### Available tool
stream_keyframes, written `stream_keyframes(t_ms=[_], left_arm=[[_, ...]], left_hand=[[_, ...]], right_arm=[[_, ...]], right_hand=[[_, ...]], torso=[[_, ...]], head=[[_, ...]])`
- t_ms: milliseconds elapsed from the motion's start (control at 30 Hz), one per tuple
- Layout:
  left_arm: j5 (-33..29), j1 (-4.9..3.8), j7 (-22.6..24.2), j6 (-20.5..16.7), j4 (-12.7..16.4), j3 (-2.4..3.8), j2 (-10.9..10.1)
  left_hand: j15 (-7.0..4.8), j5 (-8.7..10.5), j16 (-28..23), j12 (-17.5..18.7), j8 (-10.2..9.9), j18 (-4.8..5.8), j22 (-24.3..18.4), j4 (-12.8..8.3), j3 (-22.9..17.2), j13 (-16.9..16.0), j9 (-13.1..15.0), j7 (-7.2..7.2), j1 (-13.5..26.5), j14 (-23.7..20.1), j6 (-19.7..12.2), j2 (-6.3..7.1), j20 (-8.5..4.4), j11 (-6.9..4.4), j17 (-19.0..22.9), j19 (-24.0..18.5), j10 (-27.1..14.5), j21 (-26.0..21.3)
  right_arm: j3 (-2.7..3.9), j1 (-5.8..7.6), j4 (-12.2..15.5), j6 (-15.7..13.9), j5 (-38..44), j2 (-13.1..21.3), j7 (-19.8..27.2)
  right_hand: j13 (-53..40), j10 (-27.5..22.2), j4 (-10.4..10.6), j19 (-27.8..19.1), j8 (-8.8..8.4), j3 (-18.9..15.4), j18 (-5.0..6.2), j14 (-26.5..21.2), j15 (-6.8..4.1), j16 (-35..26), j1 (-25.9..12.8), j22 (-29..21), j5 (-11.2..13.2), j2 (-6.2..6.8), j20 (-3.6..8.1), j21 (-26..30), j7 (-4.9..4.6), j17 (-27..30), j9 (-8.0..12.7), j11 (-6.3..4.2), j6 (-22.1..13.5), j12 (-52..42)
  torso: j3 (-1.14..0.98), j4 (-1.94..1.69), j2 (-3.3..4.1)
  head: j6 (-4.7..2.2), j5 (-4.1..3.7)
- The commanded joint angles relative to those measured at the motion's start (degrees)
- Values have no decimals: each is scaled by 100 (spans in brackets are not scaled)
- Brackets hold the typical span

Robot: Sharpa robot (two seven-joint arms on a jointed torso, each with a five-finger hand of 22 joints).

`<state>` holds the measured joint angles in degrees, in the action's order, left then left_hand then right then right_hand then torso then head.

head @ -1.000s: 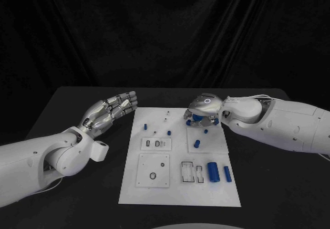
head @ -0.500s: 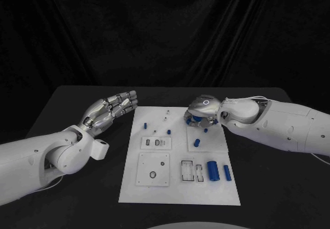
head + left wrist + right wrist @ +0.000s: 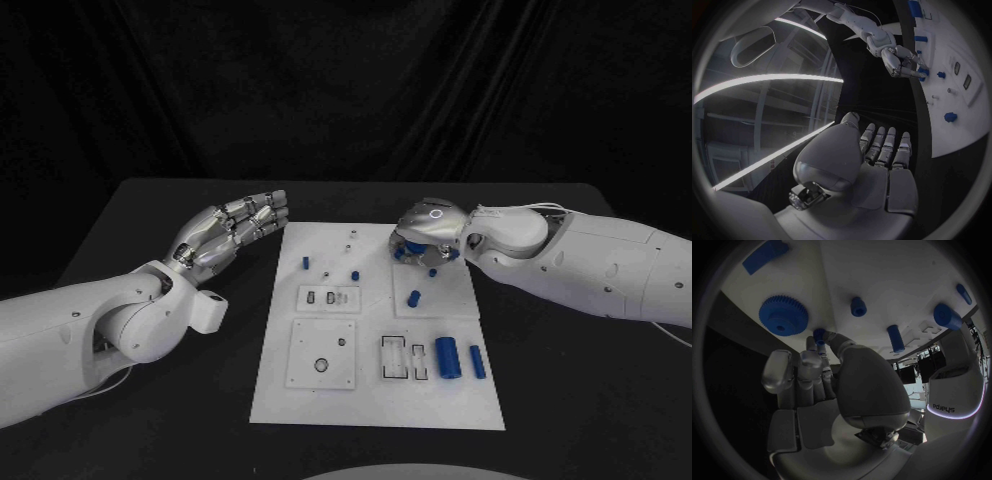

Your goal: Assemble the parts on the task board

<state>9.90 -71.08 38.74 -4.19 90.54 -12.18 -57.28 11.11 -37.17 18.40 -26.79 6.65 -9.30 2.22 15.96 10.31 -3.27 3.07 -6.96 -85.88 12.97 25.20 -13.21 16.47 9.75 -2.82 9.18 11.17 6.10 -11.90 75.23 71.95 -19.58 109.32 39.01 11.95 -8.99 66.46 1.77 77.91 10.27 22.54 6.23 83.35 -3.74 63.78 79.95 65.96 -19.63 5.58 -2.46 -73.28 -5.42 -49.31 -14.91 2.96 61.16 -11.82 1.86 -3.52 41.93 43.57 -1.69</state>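
Right silver hand (image 3: 820, 385) pinches small blue peg (image 3: 819, 335) over white task board's (image 3: 361, 400) far right corner, blue gear (image 3: 783, 315) just beside; left hand (image 3: 231, 229) open, idle.

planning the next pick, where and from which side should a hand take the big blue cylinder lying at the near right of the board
Grip the big blue cylinder across its middle, coming from above. It lies flat on the task board, so its curved sides are free. A thinner blue rod lies close beside it, so keep the fingers narrow there.
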Motion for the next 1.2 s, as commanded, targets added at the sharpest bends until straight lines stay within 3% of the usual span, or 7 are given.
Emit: stream_keyframes(t_ms=[33, 300, 500, 867, 933, 1067, 1200], left_arm=[[46, -11, 247, 67, 6, 4, -18], [46, -11, 231, 42, 15, 4, -45], [46, -11, 302, 20, -3, 4, -1], [46, -11, 444, 16, -49, 4, 80], [46, -11, 443, 26, -54, 4, 90], [46, -11, 435, 54, -69, 4, 116], [46, -11, 423, 77, -75, 4, 128]], left_hand=[[33, -45, 27, -32, 31, 3, -2, 2, -42, -9, 7, -1, -66, 24, 42, 2, 8, -17, -8, 35, 17, 25], [31, -61, 34, -40, 37, 3, -2, -2, -55, -9, 9, -6, -83, 30, 61, 15, 7, -21, -9, 37, 25, 26], [-20, -42, -111, 101, 0, -11, -28, 49, -68, 14, -9, -1, -64, -116, -38, 69, -24, -71, 16, -69, -66, -41], [-76, -49, -104, 40, 15, -33, -33, 55, -83, 5, -3, -8, -59, -120, 6, 76, -53, -95, 12, -96, -29, -58], [-78, -50, -103, 31, 16, -35, -33, 54, -85, 4, -3, -8, -60, -119, 11, 76, -55, -95, 12, -94, -24, -56], [-82, -53, -89, 18, 19, -37, -32, 53, -88, 2, -2, -9, -61, -109, 18, 75, -56, -96, 9, -90, -17, -54], [-86, -60, -72, -4, 26, -42, -29, 51, -97, -2, 1, -14, -66, -95, 41, 72, -57, -101, 6, -81, -5, -47]], right_arm=[[3, 24, 64, -372, -306, 30, 120], [3, 316, 170, -307, -710, -56, -14], [4, 495, -13, -108, -843, -356, -161], [4, 496, -573, 143, -888, -881, -243], [4, 478, -658, 165, -890, -951, -245], [4, 434, -847, 209, -892, -1096, -247], [4, 402, -976, 251, -893, -1189, -240]], right_hand=[[-3, 207, -64, 26, 26, 19, -88, 15, -28, 25, 123, 54, 34, -117, 13, -51, 24, -7, -165, -123, 95, -9], [41, 235, -80, 21, -3, 19, -94, 18, 23, 31, 132, 75, 95, -96, -14, -57, -19, -9, -184, -89, 65, 67], [93, 196, -76, 7, -60, 14, -88, 12, 42, 26, 117, 76, 161, -78, -38, -48, -41, 4, -188, -57, -5, 170], [136, 175, -66, -12, -115, 7, -88, -13, 82, -2, 92, 80, 205, -56, -71, -37, -65, 45, -190, -30, -65, 259], [140, 173, -64, -10, -120, 6, -89, -14, 85, 0, 89, 89, 209, -56, -75, -42, -67, 42, -190, -28, -71, 267], [148, 168, -68, -12, -134, 11, -89, -17, 90, 5, 95, 95, 211, -53, -81, -42, -69, 36, -189, -25, -86, 285], [163, 156, -66, -21, -158, 13, -88, -34, 95, -15, 90, 100, 233, -50, -90, -39, -77, 66, -188, -14, -112, 320]], torso=[[2, 8, -4], [5, 16, -9], [13, -5, -5], [25, -48, 13], [19, -42, 13], [13, -59, 28], [21, -86, 50]], head=[[-11, 27], [-16, 48], [-6, 60], [-4, 26], [-3, 19], [-19, -28], [-29, -74]])
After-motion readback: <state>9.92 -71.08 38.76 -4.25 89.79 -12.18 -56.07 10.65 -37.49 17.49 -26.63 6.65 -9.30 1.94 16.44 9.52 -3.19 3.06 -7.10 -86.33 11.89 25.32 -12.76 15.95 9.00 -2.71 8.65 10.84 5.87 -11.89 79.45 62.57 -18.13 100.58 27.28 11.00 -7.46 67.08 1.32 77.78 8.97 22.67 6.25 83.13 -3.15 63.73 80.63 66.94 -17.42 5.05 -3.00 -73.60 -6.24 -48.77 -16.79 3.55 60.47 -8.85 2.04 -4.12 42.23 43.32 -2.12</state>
